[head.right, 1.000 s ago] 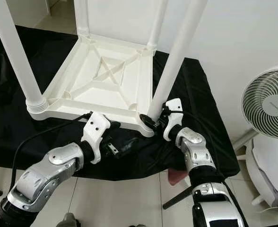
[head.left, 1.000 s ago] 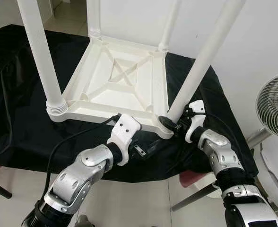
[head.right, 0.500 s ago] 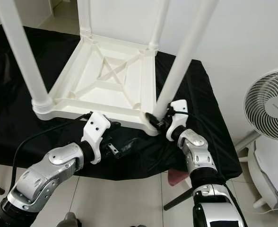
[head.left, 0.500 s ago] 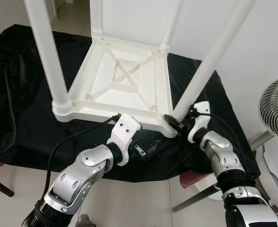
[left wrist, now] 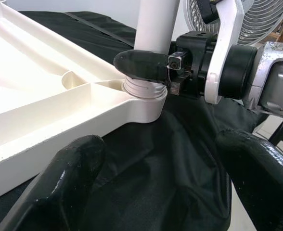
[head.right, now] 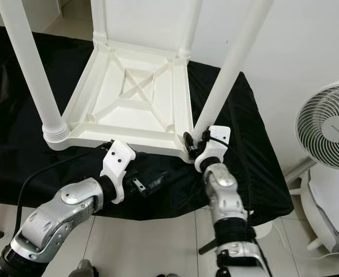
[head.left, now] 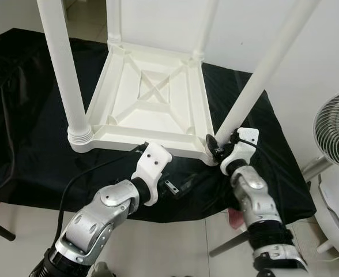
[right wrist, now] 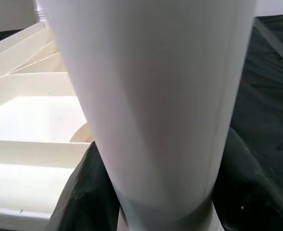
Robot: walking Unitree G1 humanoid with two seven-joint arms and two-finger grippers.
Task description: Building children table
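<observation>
Legs run out of the top of both eye views, so no telling how long they are. Upturned white table [head.left: 152, 107] sitting on a desk [head.left: 25, 115] under black cloth, ribbed underside facing up, four legs standing in the corners. Far two legs mostly cropped, near left one [head.left: 66, 75] planted in its ringed socket.

Right end effector [left wrist: 146, 67] clamped on the near right leg [head.left: 262, 75] right at its base, just above the threaded collar; black fingers [right wrist: 91, 192] wrapping either side of the white tube in the right wrist view, tips hidden behind the leg. Right arm reaching up from below the desk edge, forearm steep, wrist bent toward the corner.

Left end effector [head.left: 175, 187] hovering low over the cloth just in front of the table's near edge, fingers [left wrist: 69, 168] spread wide with nothing between them, blurry and cut off in the left wrist view. Left arm angled up from lower left, elbow bent, black cable [head.left: 83, 173] trailing along it.

White fan [head.left: 334, 130] off to the right, partly cropped.
</observation>
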